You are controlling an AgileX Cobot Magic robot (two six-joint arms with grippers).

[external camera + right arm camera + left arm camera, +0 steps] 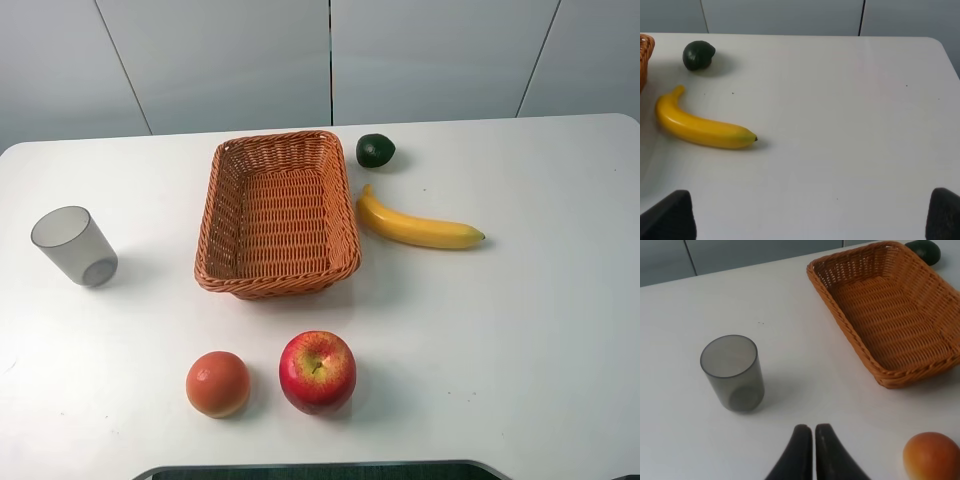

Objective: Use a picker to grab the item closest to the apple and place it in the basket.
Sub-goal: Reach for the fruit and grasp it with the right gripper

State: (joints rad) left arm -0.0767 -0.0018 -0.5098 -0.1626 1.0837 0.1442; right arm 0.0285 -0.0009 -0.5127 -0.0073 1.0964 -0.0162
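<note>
A red apple point(317, 371) sits near the table's front edge. Just to its left lies an orange point(217, 383), the item nearest to it; the left wrist view shows the orange point(932, 455) too. The woven basket point(225, 180) stands empty behind them, and its rim point(840, 320) is also in the left wrist view. My left gripper point(813, 429) is shut with nothing in it, held high, short of the cup and the orange. My right gripper point(810, 200) is open, with its fingers point(672, 212) spread wide, well short of the banana. Neither gripper appears in the exterior high view.
A grey translucent cup point(74, 245) stands at the left, also visible in the left wrist view point(733, 372). A yellow banana point(415, 227) and a dark green avocado point(375, 150) lie right of the basket; both banana point(702, 127) and avocado point(698, 54) show in the right wrist view.
</note>
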